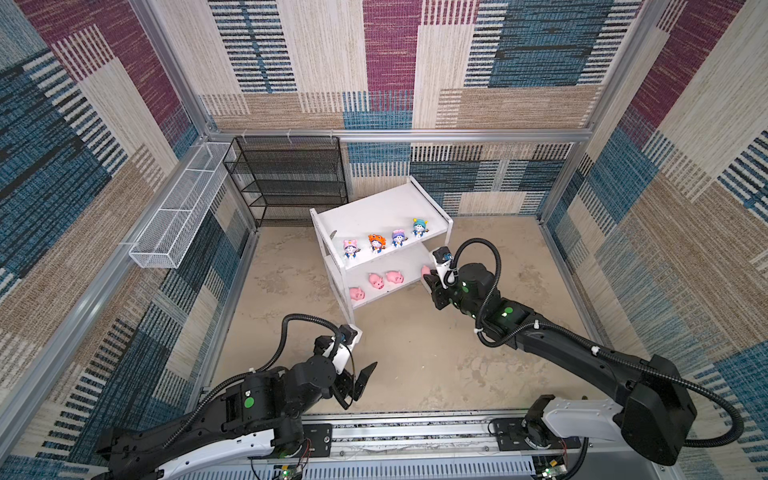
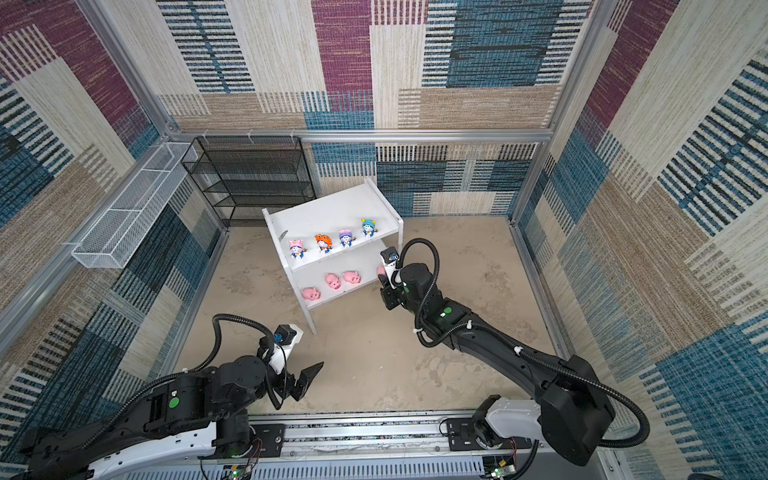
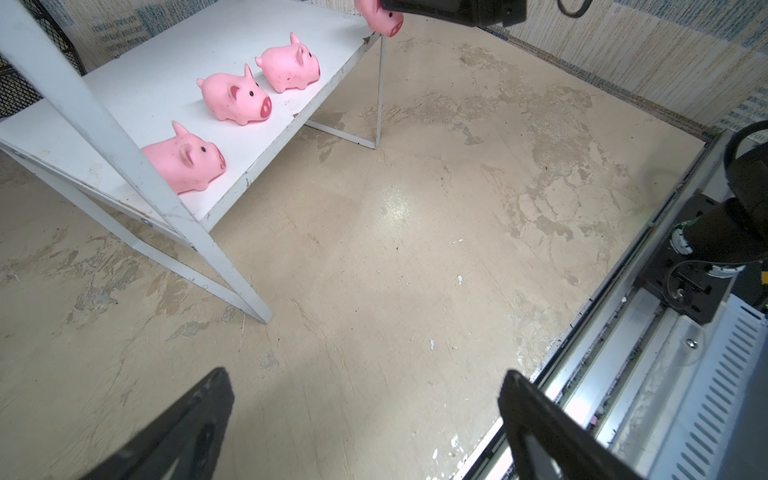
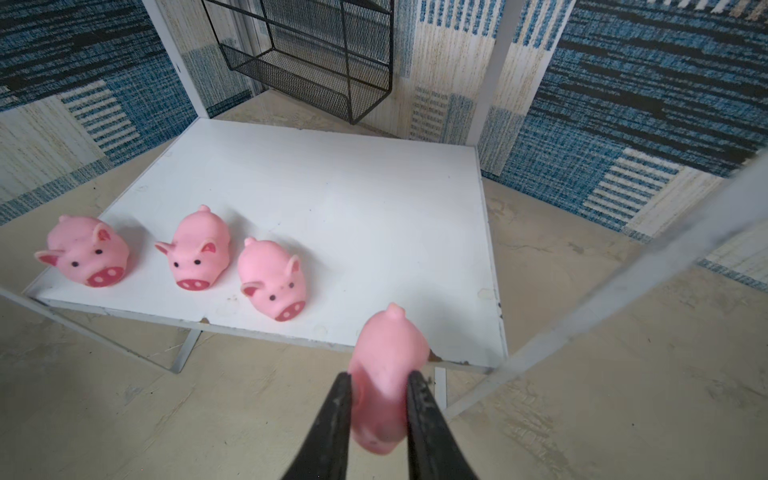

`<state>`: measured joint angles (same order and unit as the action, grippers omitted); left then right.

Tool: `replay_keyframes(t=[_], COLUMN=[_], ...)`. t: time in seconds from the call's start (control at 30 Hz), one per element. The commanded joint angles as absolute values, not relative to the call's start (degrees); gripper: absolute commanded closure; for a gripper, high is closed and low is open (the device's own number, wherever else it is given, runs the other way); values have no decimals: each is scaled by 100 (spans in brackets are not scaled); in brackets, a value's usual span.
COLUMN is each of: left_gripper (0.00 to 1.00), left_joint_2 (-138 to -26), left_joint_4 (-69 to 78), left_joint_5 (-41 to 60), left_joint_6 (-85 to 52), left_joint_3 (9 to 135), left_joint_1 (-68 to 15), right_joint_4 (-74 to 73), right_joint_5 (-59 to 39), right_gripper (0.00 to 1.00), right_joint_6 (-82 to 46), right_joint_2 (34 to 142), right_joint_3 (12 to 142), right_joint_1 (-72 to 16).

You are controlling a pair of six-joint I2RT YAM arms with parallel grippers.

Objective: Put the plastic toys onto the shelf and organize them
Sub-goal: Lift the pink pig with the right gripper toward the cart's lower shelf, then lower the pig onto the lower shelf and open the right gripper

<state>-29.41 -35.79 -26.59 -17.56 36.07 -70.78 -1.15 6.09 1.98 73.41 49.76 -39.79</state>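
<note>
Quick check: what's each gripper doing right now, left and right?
Left gripper: open, holding nothing.
Right gripper: closed on a pink pig.

Every pig (image 4: 195, 253) is plain pink with a darker pink snout, shelf (image 1: 374, 212) is white. Figurines (image 1: 376, 243) are white-and-blue with pink, orange, purple and teal hoods. Black mesh rack (image 1: 291, 174), white mesh basket (image 1: 174, 224), walls (image 1: 540, 62) striped blue, maroon, beige.

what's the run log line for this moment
right gripper: shut on pig at lower board's front corner | left gripper: open, empty | placed: three pigs on lower board, four figurines on upper board
</note>
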Motion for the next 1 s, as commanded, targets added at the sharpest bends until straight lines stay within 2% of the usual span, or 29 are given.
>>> replay_keyframes(t=[0.0, 0.97], left_gripper=[0, 0], left_joint_2=[-2960, -2734], left_joint_4=[-3393, -3384], left_joint_5=[-2680, -2667], left_joint_6=[-1654, -1705], left_joint_3=[3621, 3491], left_joint_1=[-7075, -7075], right_joint_4=[-655, -1200], right_joint_5=[523, 443], right_gripper=[74, 74], right_joint_6=[277, 233], right_joint_2=[7470, 8262], right_joint_3=[5032, 5274], right_joint_1=[-3955, -3935])
